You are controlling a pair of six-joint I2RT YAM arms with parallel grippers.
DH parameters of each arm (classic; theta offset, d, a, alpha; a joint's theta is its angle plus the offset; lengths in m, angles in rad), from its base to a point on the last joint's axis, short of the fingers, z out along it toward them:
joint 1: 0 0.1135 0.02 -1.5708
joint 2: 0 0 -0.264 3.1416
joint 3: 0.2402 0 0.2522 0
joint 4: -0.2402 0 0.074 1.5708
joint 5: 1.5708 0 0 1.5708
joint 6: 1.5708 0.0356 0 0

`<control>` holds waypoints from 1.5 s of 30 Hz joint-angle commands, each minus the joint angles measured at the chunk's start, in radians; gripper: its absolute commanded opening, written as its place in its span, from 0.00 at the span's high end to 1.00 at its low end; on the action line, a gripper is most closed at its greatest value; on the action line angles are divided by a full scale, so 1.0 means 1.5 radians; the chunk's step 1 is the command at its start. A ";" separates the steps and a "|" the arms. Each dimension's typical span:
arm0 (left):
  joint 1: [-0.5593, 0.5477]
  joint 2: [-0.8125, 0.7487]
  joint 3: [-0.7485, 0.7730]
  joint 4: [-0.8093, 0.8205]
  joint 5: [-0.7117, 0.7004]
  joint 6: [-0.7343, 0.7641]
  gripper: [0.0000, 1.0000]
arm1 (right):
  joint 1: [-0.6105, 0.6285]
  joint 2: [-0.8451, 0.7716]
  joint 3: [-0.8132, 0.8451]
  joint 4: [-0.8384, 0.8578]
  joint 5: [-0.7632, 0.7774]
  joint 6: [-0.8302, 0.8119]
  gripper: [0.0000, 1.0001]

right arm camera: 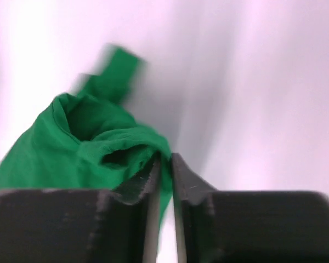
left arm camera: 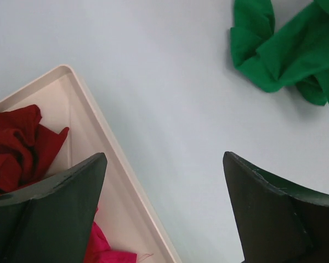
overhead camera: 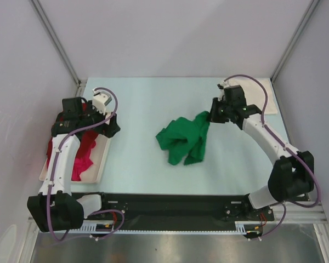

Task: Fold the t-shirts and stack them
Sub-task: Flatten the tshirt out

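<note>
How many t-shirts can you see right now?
4: green shirt mid-table, pinched by right gripper; dark red shirt and magenta shirt in the left tray; cream-white shirt at far right corner. More may hide in the tray.

**Materials rundown: plastic tray, soft cloth, matt tabletop**

The tray is looking like smooth cream plastic, with its rim catching a faint sheen. Inside the tray, the dark red t-shirt and the magenta t-shirt are showing up as soft, matt, wrinkly cloth. Right of the tray, the green t-shirt is reading as the same matt fabric. The table under the tray is coming across pale, smooth and matt. The fingers of the left gripper are looking like dark matt plastic, slightly grainy.
</note>
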 commanded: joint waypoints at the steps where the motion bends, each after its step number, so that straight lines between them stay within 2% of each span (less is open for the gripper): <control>1: -0.012 0.009 0.025 -0.025 0.057 0.032 0.07 | -0.122 0.041 -0.032 0.006 0.001 -0.052 0.79; 2: -0.019 0.015 0.025 -0.028 0.052 0.034 0.07 | -0.153 0.060 -0.029 0.006 0.005 -0.045 0.68; 4: -0.040 0.021 0.024 -0.030 0.042 0.042 0.07 | -0.221 0.108 -0.008 -0.001 0.015 -0.005 0.57; 5: -0.049 0.026 0.024 -0.032 0.031 0.043 0.08 | -0.269 0.118 0.000 -0.008 0.038 0.006 0.55; 9: -0.115 0.041 0.017 -0.027 -0.016 0.044 0.08 | -0.252 0.096 -0.007 -0.024 0.077 0.008 0.43; 12: -0.184 0.067 -0.002 -0.004 -0.053 0.037 0.08 | -0.204 0.029 -0.067 -0.022 0.067 0.035 0.41; 15: -0.288 0.117 -0.006 0.028 -0.114 0.028 0.08 | -0.164 -0.041 -0.145 -0.019 0.075 0.079 0.40; 21: -0.420 0.229 0.046 0.098 -0.210 0.026 0.07 | -0.142 -0.122 -0.292 0.015 0.060 0.144 0.40; 22: -0.434 0.262 0.061 0.114 -0.217 0.032 0.03 | -0.144 -0.124 -0.305 0.025 0.058 0.145 0.39; 27: -0.499 0.344 0.102 0.154 -0.230 0.038 0.03 | -0.161 -0.080 -0.330 0.070 0.074 0.152 0.35; 32: -0.504 0.417 0.134 0.191 -0.232 0.034 0.09 | -0.165 0.002 -0.328 0.115 0.104 0.146 0.35; 35: -0.504 0.440 0.148 0.191 -0.221 0.027 0.19 | -0.153 0.050 -0.327 0.150 0.063 0.151 0.36; 37: -0.505 0.456 0.158 0.201 -0.207 0.019 0.35 | -0.144 0.069 -0.322 0.160 0.063 0.155 0.38; 38: -0.505 0.461 0.161 0.206 -0.208 0.017 0.41 | -0.138 0.073 -0.323 0.170 0.062 0.158 0.42; 39: -0.504 0.471 0.165 0.210 -0.211 0.013 0.54 | -0.137 0.076 -0.324 0.178 0.056 0.161 0.46; 40: -0.504 0.475 0.175 0.211 -0.211 0.012 0.61 | -0.137 0.082 -0.324 0.186 0.047 0.164 0.54; 41: -0.504 0.479 0.179 0.211 -0.210 0.010 0.70 | -0.139 0.085 -0.323 0.194 0.032 0.168 0.71; 42: -0.504 0.481 0.184 0.209 -0.207 0.006 0.97 | -0.140 0.086 -0.323 0.198 0.025 0.170 0.79; 43: -0.504 0.481 0.189 0.206 -0.206 0.002 0.99 | -0.142 0.080 -0.320 0.201 0.019 0.171 0.86; 44: -0.504 0.478 0.190 0.205 -0.204 0.001 1.00 | -0.144 0.075 -0.316 0.199 0.018 0.171 0.98; 45: -0.504 0.474 0.190 0.203 -0.204 0.004 1.00 | -0.154 0.068 -0.311 0.196 0.017 0.169 1.00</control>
